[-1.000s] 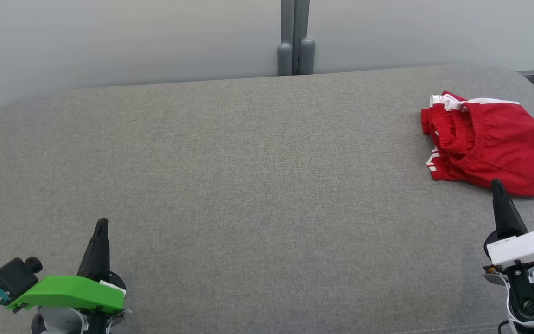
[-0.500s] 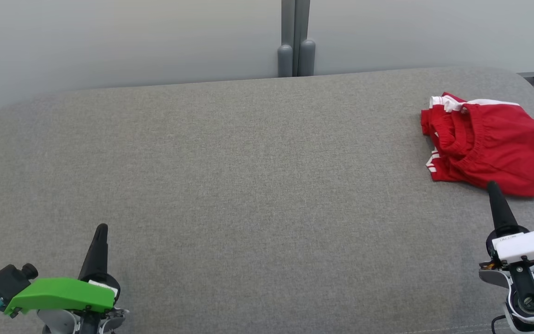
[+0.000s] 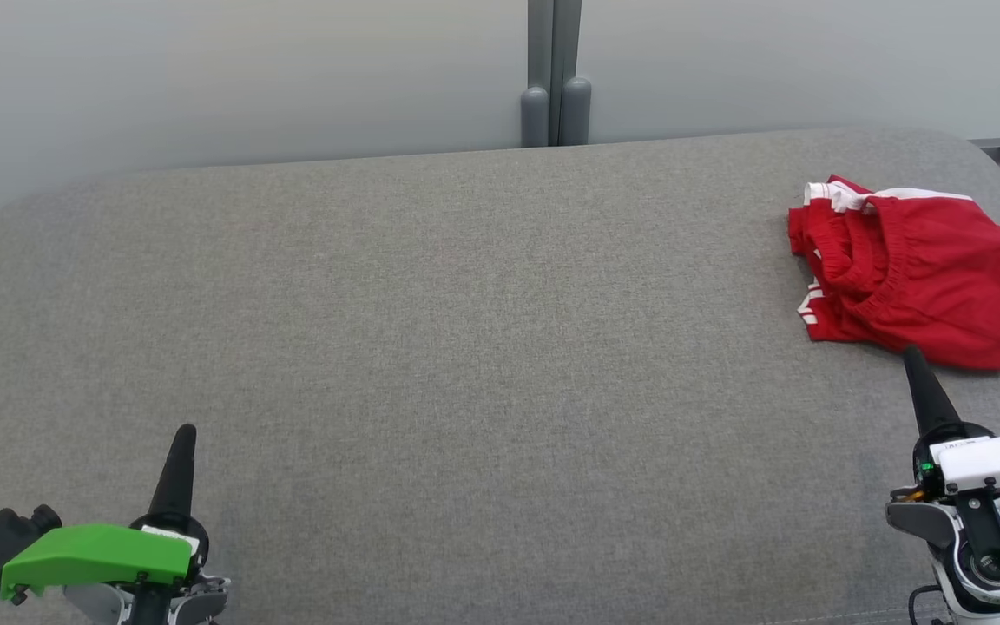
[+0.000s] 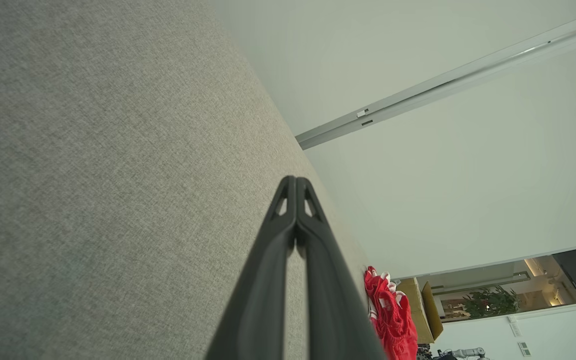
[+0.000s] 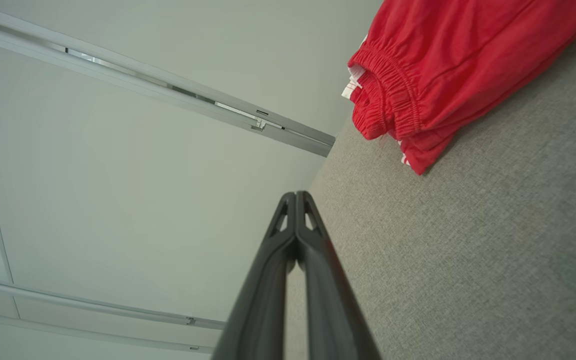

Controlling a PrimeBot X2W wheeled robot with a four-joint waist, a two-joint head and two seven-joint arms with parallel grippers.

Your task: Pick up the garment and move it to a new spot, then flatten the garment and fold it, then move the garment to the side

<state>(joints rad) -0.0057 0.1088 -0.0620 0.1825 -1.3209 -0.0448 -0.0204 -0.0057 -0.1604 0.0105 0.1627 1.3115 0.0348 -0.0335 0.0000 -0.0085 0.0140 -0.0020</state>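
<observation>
Three steps probably all done, judging by layout. Seeing red garment [image 3: 921, 273] in a rough fold at upper right of head view, on grey surface [image 3: 465, 347]. Left gripper [image 3: 185, 431] lower left, right gripper [image 3: 908, 354] lower right just short of the hem, fingers pressed together, empty. Nothing obviously left.

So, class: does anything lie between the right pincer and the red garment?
Nothing visible does. The shut right pincer sits short of the red garment, with bare grey padded surface between them in the right wrist view.
</observation>
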